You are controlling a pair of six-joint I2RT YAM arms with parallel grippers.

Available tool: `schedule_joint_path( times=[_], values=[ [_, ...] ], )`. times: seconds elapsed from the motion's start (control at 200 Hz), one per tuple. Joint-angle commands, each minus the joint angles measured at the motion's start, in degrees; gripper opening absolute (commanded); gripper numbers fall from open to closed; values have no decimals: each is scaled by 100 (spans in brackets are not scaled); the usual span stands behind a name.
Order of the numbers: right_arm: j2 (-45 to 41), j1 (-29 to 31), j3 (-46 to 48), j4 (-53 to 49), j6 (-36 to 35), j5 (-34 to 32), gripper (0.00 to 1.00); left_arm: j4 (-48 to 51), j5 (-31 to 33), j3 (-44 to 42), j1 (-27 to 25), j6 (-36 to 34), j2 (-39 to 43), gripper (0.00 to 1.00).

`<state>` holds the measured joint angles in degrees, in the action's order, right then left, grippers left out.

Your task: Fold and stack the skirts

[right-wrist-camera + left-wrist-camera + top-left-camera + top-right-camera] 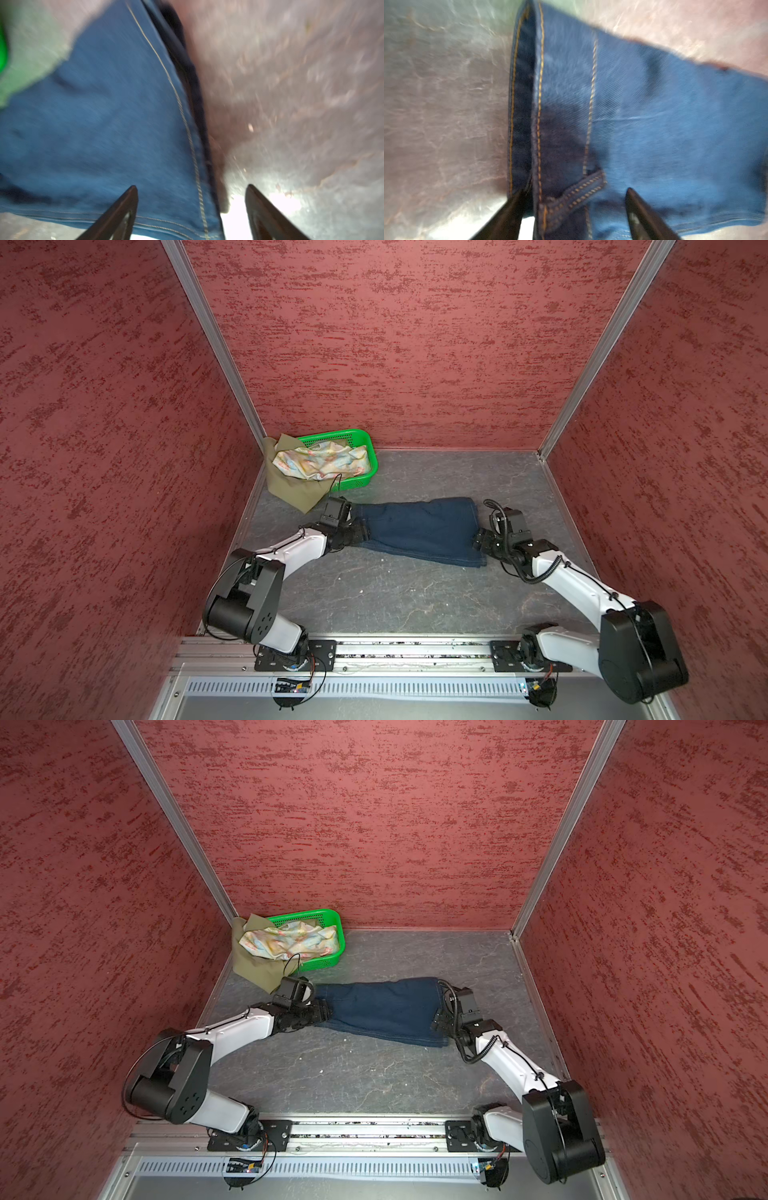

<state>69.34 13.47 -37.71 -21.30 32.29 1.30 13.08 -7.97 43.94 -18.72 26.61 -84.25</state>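
**Top views**
- Denim skirt (419, 531) (382, 1011): dark blue, lay flat on the grey counter (395, 597) near the middle, its length running across between the two arms.
- Left hand (361, 533) (326, 1013): low at the skirt's left end. Its spread could not be read from above.
- Right hand (478, 541) (436, 1019): low at the skirt's right end. Its spread was likewise unclear from above.
- Basket (371, 450) (340, 925): green, perforated, stood in the back left corner of the counter.
- Floral skirt (320, 460) (291, 942): pale, lay crumpled inside the basket.
- Olive skirt (291, 489) (253, 969): hung over the basket's left rim and spilled onto the counter, with one corner near the left arm.

**Left wrist view** (blurred)
- The left hand (577, 190) stood wide — its two dark fingers (645, 214) were well apart and gripped nothing.
- The denim skirt (654, 124) lay beneath and between them. A stitched band edge and orange seams were visible.

**Right wrist view** (blurred)
- The right hand (192, 187) also stood wide — fingers (120, 212) spread, with nothing held.
- One finger was over the denim skirt (104, 124) and the other over bare counter (311, 104). The skirt's seamed edge ran between them.
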Motion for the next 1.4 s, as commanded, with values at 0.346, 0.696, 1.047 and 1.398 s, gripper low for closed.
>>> schedule_joint_path(
  times=[0.346, 0.696, 1.047, 1.398],
  values=[
    [780, -188, -836, 587, -143, 55, 99, 448, 1226, 368, -241, -560, 476, 99],
    [1318, -290, -889, 913, -206, 114, 99, 178, 976, 797, -218, -312, -729, 99],
    [1293, -455, -614, 854, -93, 328, 99, 146, 604, 1011, -203, -177, -1567, 96],
    [1323, -680, -133, 1025, 137, 1175, 98, -78, 473, 927, -186, -344, -2056, 53]
  ],
)
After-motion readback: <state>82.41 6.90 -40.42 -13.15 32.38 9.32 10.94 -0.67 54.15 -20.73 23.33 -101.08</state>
